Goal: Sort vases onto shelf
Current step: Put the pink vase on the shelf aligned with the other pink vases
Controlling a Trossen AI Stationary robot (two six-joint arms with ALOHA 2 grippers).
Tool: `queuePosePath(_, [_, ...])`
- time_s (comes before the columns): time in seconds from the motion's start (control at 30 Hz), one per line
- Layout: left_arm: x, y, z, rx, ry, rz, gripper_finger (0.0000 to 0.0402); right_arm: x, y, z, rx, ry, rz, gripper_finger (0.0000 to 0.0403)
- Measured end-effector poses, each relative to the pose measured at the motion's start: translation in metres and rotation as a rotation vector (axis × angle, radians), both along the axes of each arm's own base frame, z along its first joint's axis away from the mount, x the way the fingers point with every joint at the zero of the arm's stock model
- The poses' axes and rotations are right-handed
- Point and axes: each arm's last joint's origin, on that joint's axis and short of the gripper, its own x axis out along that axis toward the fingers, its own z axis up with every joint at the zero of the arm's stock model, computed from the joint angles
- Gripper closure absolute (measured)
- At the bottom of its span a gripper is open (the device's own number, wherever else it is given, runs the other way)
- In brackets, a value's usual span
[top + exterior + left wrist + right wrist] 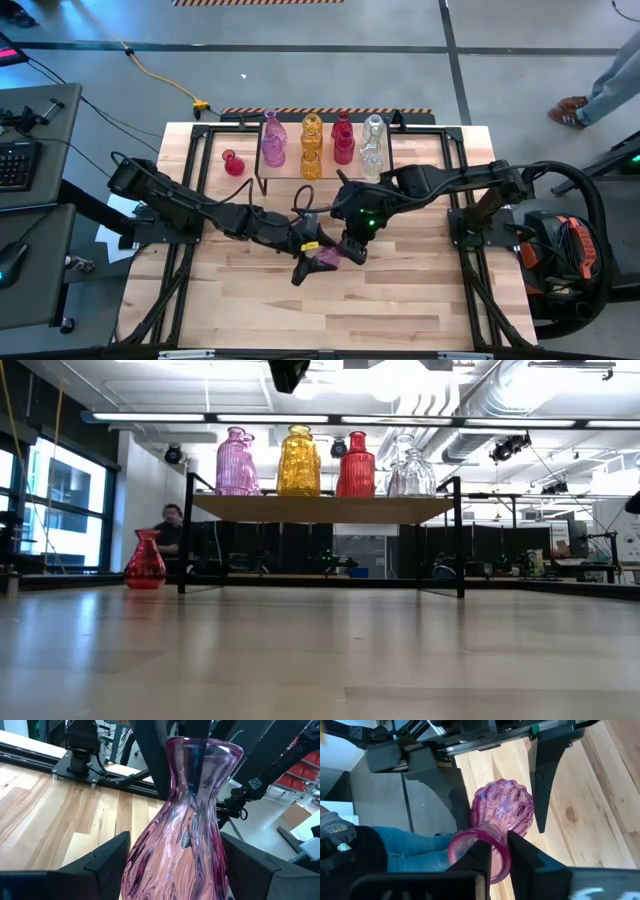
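A pink marbled glass vase [326,258] is held over the middle of the table between both grippers, lying sideways. My left gripper [306,262] comes from the left and is shut on its body [175,850]. My right gripper [350,248] comes from the right and is shut on its mouth [501,852]. The shelf [330,176] stands at the far side on black legs, carrying pink [236,462], yellow [298,460], red [355,465] and clear [410,472] vases. A red vase [233,162] stands on its base on the table, left of the shelf. My left gripper pinches the pink vase across its bulbous body [150,855], one finger [107,860] on each side. The neck and rim [202,747] point away past the fingertips. The vase is lifted clear of the table. My right gripper holds the vase by its rim [502,862], at the mouth end. One finger [480,855] seems to sit inside the mouth and the other [522,850] outside the neck. The body reaches away from the fingers, above the tabletop.
Bare tabletop [300,310] lies near and to both sides of the grippers. The shelf's black frame [185,530] stands just beyond them. A person's gloved hand [335,830] and blue trousers show off the table. Another person stands at the far right [600,90].
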Motion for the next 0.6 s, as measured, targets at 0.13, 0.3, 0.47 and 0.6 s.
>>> queuePosePath(0.13, [0.0,0.0,-0.001,0.003,0.01,-0.003,0.0142,0.0,0.0,0.0,-0.006,-0.01,0.004,0.0344])
queuePosePath(0.3, [0.0,0.0,-0.001,0.004,0.013,-0.003,0.0142,0.001,0.0,0.001,-0.01,-0.012,0.001,0.0307])
queuePosePath(0.47, [-0.002,-0.004,-0.002,0.012,0.022,0.001,0.0144,0.0,-0.003,0.003,-0.009,-0.013,-0.005,0.0281])
queuePosePath(0.6, [-0.006,-0.009,-0.008,0.045,0.076,0.023,0.0147,-0.003,-0.005,0.02,0.002,-0.059,-0.01,0.0274])
